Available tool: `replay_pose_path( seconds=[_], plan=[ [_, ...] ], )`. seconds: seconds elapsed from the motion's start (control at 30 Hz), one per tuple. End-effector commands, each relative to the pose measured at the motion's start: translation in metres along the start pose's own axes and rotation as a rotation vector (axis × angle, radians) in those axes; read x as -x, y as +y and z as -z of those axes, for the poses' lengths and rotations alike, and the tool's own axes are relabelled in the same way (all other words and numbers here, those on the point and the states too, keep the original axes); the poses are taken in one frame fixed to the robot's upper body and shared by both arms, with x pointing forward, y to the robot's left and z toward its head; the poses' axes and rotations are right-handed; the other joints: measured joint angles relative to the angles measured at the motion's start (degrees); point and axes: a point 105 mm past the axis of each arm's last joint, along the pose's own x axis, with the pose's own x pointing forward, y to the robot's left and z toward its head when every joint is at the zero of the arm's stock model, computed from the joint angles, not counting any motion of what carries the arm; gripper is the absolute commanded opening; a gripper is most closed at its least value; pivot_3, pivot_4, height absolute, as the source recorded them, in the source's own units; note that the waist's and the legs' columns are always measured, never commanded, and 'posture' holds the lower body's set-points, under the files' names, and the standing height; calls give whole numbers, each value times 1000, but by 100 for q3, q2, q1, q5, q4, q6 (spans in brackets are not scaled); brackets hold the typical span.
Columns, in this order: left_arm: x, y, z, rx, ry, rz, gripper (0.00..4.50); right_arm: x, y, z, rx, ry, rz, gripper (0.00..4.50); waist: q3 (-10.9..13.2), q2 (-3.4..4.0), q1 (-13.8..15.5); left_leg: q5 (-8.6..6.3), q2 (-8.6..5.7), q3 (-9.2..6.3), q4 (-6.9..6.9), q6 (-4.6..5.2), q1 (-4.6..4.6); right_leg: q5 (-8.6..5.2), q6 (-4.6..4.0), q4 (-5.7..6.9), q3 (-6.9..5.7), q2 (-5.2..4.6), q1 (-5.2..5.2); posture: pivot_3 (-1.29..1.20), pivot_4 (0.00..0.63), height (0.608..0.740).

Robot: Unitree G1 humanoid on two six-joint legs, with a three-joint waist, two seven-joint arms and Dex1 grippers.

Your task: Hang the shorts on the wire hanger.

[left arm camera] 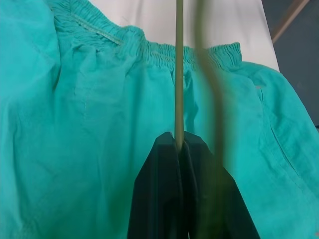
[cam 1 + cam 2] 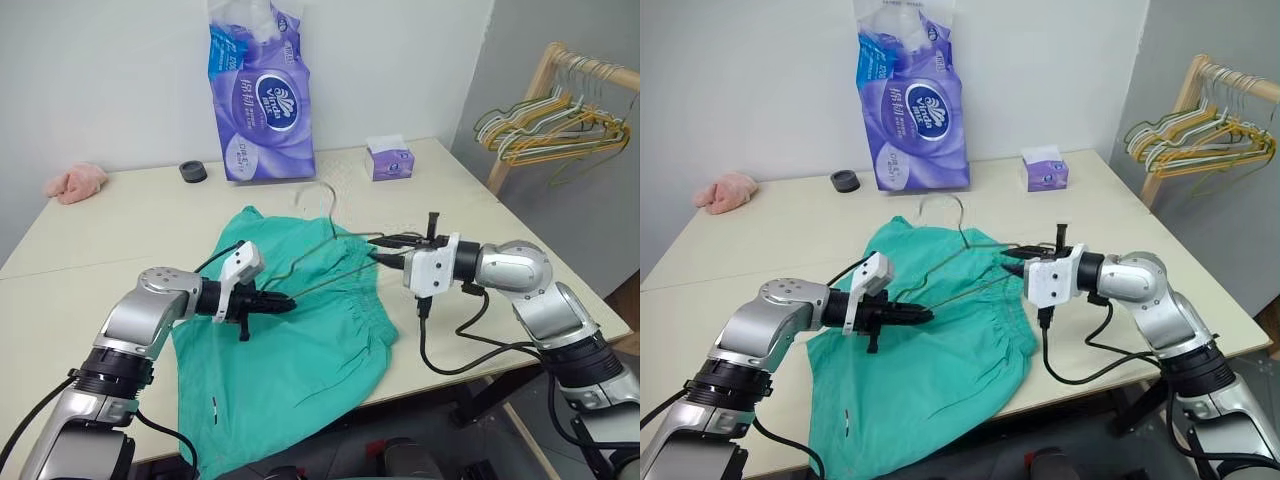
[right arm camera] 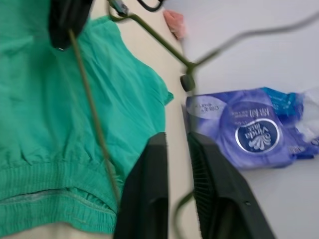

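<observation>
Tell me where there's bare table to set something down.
Free: the beige table between the small pink cloth and the teal-green fabric shorts, and the right-hand strip beyond the small purple tissue box. Crowded: the middle, where the shorts, thin olive wire hanger and both grippers sit.

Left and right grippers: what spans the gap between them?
The wire hanger spans it, above the shorts, in the left eye view. The left gripper pinches one end; the other reaches the right gripper.
</observation>
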Motion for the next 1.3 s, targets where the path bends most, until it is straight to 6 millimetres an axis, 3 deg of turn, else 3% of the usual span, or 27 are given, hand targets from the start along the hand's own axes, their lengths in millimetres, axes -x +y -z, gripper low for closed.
replay_pose_path(
  seconds=[0.03,0.27,0.43,0.63,1.0,1.07,1.3],
  plan=[
    [5,4,-11,-43,-36,-37,0,13,-8,-6,45,8,-12,2044,0,0,10,0,-1,0,1,0,-1,0,0,0,0,-1,0,-152,0,740],
    [6,10,-8,-148,15,-97,0,46,-27,5,-268,117,45,4422,0,0,37,0,0,-1,1,0,0,0,0,0,0,-1,1,-158,0,740],
    [6,9,-3,-299,115,-97,0,60,-17,15,-505,238,-8,4468,0,0,65,-2,2,0,-1,3,0,0,-1,-2,0,-1,0,-178,0,740],
    [0,4,-15,-380,120,-82,0,38,15,14,-541,300,-173,4468,0,0,58,-4,3,10,1,6,-2,-1,1,-1,-1,-1,0,-191,0,740],
    [-5,-5,-22,-426,125,-51,0,7,21,37,-529,380,-288,4468,0,1,-3,-3,4,2,0,6,-3,0,1,-1,-3,-1,-5,-170,0,740],
    [-5,-6,-22,-428,125,-51,0,7,26,39,-536,388,-323,3945,0,0,5,-3,4,-1,0,6,-5,0,1,-2,-3,-1,-7,-168,0,740],
    [-5,-8,-23,-439,129,-51,0,6,33,41,-533,393,-372,1432,0,0,1,-3,3,-1,1,6,-9,0,1,1,-2,-2,-14,-164,0,740]
  ],
)
